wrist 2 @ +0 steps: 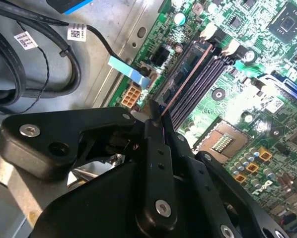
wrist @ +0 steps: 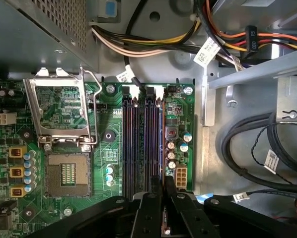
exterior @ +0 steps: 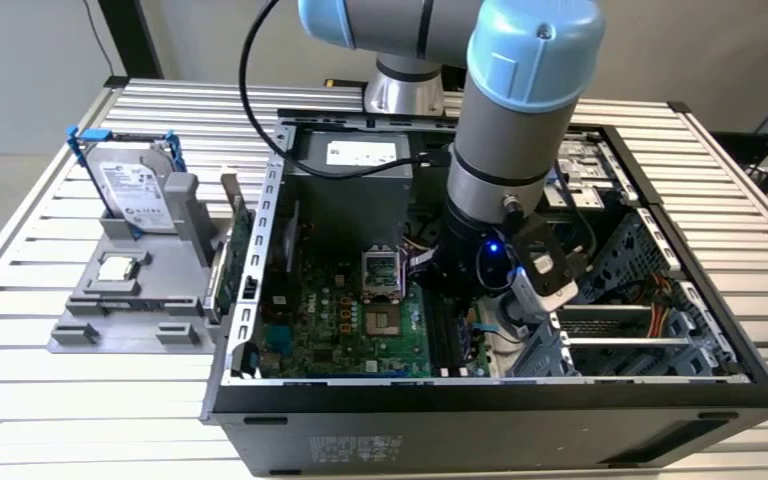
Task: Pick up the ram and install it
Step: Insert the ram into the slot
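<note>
Our end effector (wrist 2: pixel 157 115) was down inside the computer case (exterior: pixel 244 300), which sat on the slatted counter (exterior: pixel 91 420). Its fingers were pinched almost together on something thin, and that looked to us like the near end of the ram (wrist 2: pixel 185 74), so we'd call it gripped. In the second wrist view the ram stood on edge, lined up along the memory slot closest to the edge of the motherboard (wrist: pixel 109 148), right beside a small white connector (wrist 2: pixel 131 94). We couldn't tell whether it was fully seated or just resting in the slot's mouth. The other memory slots (wrist: pixel 131 144) next to it looked bare.

On handling, our guess was that a stick like this is light and stiff but thin and easy to damage. The safest hold is across the flat faces near the top edge, clear of the bottom contacts. It should take a straight downward push, but not twisting or sideways levering.
</note>
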You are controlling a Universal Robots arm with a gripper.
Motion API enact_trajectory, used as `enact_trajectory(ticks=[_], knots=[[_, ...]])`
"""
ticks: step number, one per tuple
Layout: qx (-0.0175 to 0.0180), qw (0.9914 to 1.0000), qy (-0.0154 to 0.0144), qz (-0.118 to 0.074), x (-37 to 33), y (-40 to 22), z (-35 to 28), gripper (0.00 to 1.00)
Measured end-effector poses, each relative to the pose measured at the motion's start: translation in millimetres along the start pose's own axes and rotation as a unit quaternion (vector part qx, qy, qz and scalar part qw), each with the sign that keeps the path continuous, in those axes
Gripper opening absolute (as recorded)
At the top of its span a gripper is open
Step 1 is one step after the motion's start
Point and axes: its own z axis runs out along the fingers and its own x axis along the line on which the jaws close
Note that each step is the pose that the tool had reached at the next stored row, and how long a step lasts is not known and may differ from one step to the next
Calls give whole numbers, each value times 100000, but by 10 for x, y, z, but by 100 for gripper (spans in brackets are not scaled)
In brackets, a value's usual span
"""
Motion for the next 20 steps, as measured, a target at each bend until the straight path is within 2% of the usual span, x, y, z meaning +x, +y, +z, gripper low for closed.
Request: enact_trajectory(ticks=[20], knots=[[-3,100000,7,-117,11,-4,29,0]])
